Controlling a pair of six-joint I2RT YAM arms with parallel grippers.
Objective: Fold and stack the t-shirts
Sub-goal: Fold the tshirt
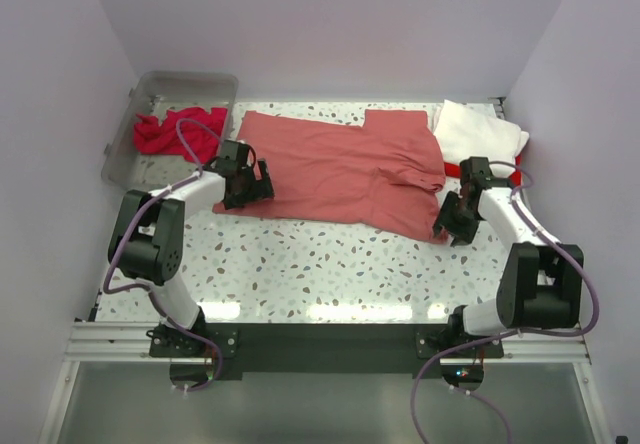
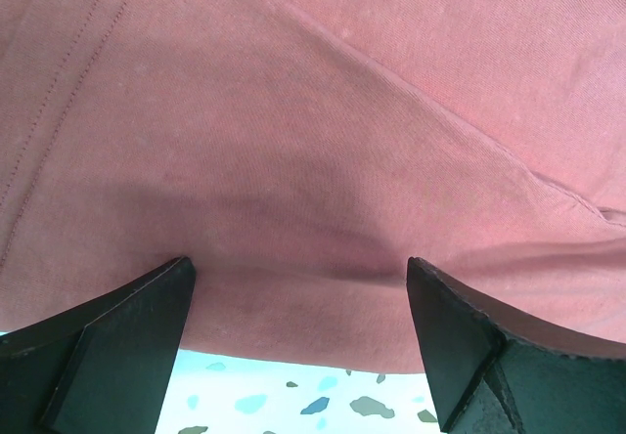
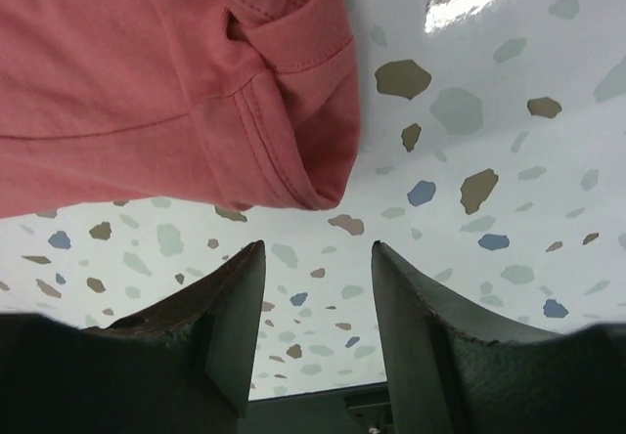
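Cloth being worked: the faded coral-red t-shirt (image 1: 340, 169) lies spread across the middle of the speckled table (image 1: 330, 264), unfolded.
Left gripper (image 2: 301, 292): at the shirt's 8 o'clock edge, jaws wide apart, hem lying between them, fingertips over the cloth, nothing pinched.
Right gripper (image 3: 318, 263): at the shirt's 4 o'clock corner beside the bunched sleeve hem, jaws parted, nothing between them, bare table under them.
Why so placed: each arm seems set to take one near corner, so the near edge can be lifted over evenly (a judgement, not a thing seen).
Stack: the white t-shirt (image 1: 480, 134) sits folded at 2 o'clock, with a strip of the bright red t-shirt (image 1: 452, 170) showing at its near edge.
Waiting: the crimson t-shirt (image 1: 170, 132) lies crumpled in the clear plastic bin (image 1: 190, 76) at 10 o'clock.
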